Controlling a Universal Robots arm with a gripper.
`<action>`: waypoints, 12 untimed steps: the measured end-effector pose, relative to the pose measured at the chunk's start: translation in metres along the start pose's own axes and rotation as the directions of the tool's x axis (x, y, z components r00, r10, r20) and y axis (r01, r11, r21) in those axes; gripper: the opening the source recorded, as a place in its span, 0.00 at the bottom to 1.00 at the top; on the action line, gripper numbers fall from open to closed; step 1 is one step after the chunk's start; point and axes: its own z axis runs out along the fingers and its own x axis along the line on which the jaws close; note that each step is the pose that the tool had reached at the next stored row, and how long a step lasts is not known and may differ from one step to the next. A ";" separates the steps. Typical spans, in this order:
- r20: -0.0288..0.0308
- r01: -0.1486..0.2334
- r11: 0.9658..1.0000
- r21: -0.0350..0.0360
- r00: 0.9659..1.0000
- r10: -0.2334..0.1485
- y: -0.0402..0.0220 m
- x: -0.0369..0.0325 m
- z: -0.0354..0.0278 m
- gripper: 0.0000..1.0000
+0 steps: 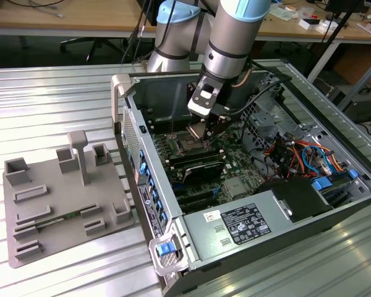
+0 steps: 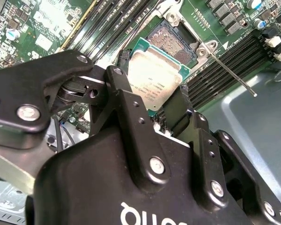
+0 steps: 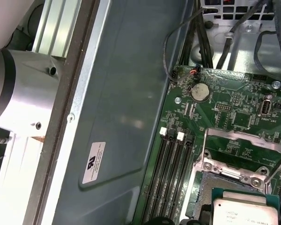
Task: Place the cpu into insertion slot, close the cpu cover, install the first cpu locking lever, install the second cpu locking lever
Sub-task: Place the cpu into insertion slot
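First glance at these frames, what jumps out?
The gripper shut on the cpu, held over the bare slot, not yet seated. In the exterior view, the arm reaches down into the open PC case. The cover stands open.

An open computer case [image 1: 149,185] lies on its side on a ribbed metal table [image 1: 37,105]. Inside the case, a green motherboard [image 3: 229,108] carries long black memory slots [image 3: 171,173] and a round coin battery [image 3: 200,92]. A white label [image 3: 93,161] sticks to the case's grey inner wall. A labelled power supply [image 1: 235,226] sits in the case's near corner, and coloured cables [image 1: 297,154] bunch toward its end at the exterior view's right. On the exterior view's left of the case rests a grey fixture tray [image 1: 55,185].
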 end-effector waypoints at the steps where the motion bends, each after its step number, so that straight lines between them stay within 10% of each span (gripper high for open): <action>1: 0.000 -0.003 1.000 0.000 1.000 0.003 0.0000 0.0000 0.0001 0.55; 12: 0.001 -0.048 0.999 0.000 0.999 0.048 0.0000 0.0000 0.0009 0.55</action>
